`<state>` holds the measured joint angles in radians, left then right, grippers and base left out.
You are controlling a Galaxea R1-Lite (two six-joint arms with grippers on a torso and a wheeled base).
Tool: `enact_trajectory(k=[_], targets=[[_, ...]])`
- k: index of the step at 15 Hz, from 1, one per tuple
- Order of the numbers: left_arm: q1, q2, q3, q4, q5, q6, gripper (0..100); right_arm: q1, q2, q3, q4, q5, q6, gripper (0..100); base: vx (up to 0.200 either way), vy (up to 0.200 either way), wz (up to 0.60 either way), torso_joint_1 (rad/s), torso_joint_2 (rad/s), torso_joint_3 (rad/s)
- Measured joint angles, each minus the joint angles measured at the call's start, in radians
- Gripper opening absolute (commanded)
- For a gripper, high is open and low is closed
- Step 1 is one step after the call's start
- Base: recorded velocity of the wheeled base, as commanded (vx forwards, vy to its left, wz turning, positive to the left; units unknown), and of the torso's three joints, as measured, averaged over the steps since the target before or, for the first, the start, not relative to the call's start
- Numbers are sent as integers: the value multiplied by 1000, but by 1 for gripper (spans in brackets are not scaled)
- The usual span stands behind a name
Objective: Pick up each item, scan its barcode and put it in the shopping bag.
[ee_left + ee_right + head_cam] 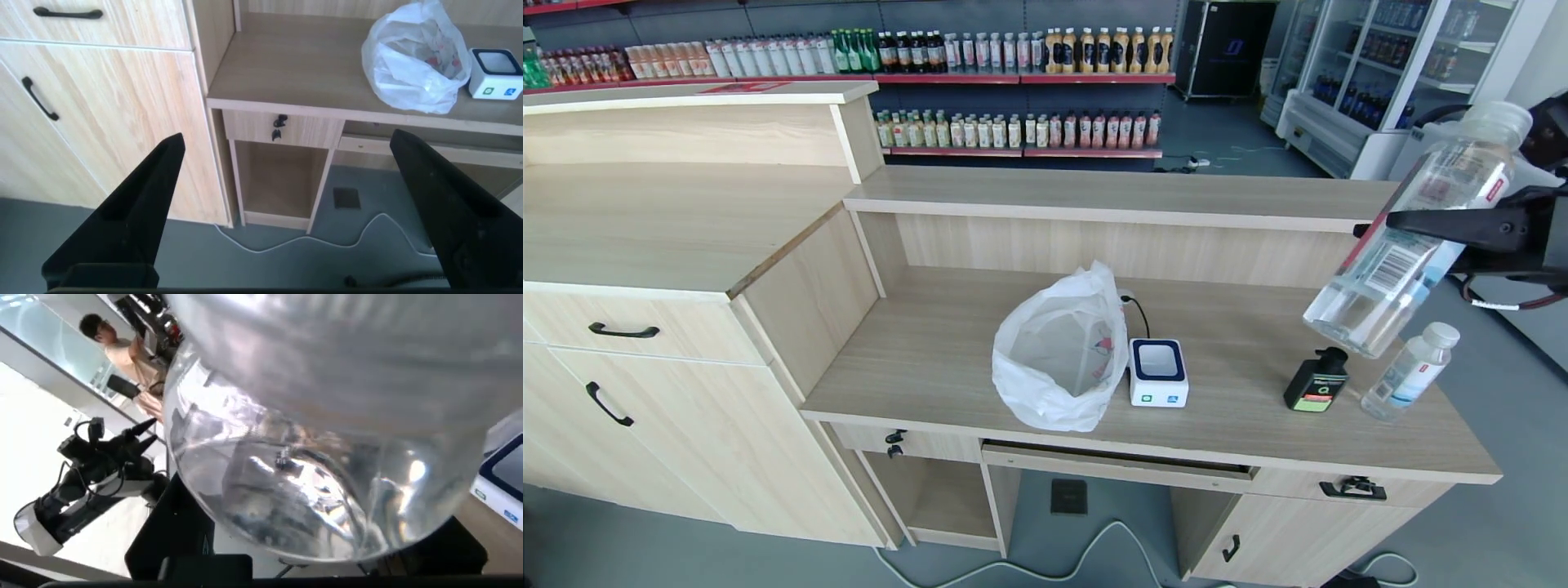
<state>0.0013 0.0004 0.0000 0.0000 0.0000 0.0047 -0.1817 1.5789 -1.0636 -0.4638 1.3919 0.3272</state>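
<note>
The wooden checkout counter (1241, 359) carries everything else. Near the middle of its front edge stands the white plastic shopping bag (1058, 351), mouth open upward. It is thin and floppy, and I can make out something with reddish print inside it.

The large clear water bottle (1380, 286) is held in the air above the counter's right end, tilted with its cap up and away. The right gripper (1437, 227) is clamped across its mid-body, just above the barcode label. It looks filled with water, so it is probably fairly heavy, and its smooth wall is likely slippery and slightly yielding. A hold on the body seems sounder than one on the cap.

The white barcode scanner (1158, 371) sits touching the bag's right side. A small water bottle (1409, 371) and a black bottle (1316, 382) stand near the front right corner.

The left gripper (286, 139) hangs spread wide and empty, over the floor before the counter's left end.
</note>
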Motion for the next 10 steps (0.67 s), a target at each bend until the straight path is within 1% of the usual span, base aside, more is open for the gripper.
enact_trajectory(k=[4, 6, 8, 10], targets=[[0, 0, 0, 0, 0, 0, 100, 59, -70, 11, 0, 5, 40, 0, 0, 0, 0, 0, 0, 0], [0, 0, 0, 0, 0, 0, 100, 91, -115, 39, 1, 6, 58, 0, 0, 0, 0, 0, 0, 0], [0, 0, 0, 0, 0, 0, 100, 106, -165, 74, 1, 6, 92, 0, 0, 0, 0, 0, 0, 0], [0, 0, 0, 0, 0, 0, 100, 111, -198, 75, 1, 6, 142, 0, 0, 0, 0, 0, 0, 0]])
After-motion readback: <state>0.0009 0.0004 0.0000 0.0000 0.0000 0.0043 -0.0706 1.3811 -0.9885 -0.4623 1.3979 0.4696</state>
